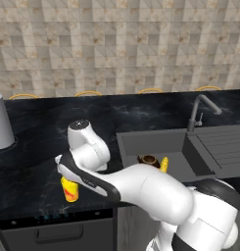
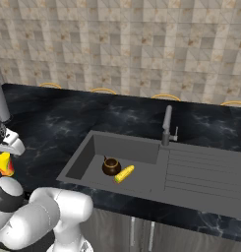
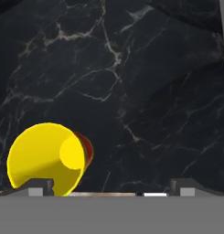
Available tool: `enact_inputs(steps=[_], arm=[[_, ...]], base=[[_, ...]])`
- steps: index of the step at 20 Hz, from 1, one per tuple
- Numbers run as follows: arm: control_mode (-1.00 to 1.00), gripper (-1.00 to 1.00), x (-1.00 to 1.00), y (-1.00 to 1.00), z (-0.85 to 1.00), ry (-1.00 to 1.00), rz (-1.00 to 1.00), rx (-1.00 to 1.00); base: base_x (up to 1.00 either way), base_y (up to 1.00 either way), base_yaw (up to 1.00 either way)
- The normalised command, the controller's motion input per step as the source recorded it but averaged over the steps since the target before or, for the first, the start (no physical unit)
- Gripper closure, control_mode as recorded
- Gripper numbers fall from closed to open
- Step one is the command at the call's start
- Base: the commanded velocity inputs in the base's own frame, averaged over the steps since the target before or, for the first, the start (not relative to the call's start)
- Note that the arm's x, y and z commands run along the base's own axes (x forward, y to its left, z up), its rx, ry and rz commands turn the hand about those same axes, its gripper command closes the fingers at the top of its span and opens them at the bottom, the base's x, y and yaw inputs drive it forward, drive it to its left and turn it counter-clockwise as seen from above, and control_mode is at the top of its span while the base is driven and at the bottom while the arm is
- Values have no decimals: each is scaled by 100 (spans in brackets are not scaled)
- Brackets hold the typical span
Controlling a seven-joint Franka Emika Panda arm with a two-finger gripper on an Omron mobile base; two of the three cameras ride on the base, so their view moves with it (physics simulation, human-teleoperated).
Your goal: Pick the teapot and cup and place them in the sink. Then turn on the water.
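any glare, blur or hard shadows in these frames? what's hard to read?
Left base view: flat, even light, no glare; the arm hides part of the cup. Right base view: soft overall, teapot dark against the grey sink, detail lost. Hand view: sharp, cup lit with a distinct shadow inside, black veined counter without reflections; open gripper cropped at the bottom.

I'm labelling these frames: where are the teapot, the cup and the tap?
teapot [image 2: 110, 167], right base view, round brown body.
cup [image 3: 45, 157], hand view, its open yellow mouth.
tap [image 1: 196, 112], left base view, upright neck.

cup [image 1: 69, 190]: top hidden by arm | teapot [image 1: 148, 160]: partly hidden
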Motion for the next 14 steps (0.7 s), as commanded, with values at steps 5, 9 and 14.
enact_inputs(steps=[5, 9, 14], arm=[[-100, -100, 19, 15, -19, 0, 0, 0], [-100, -100, 25, 9, -17, 0, 0, 0], [-100, -100, 23, 14, -18, 0, 0, 0]], base=[[0, 0, 0], [0, 0, 0], [0, 0, 0]])
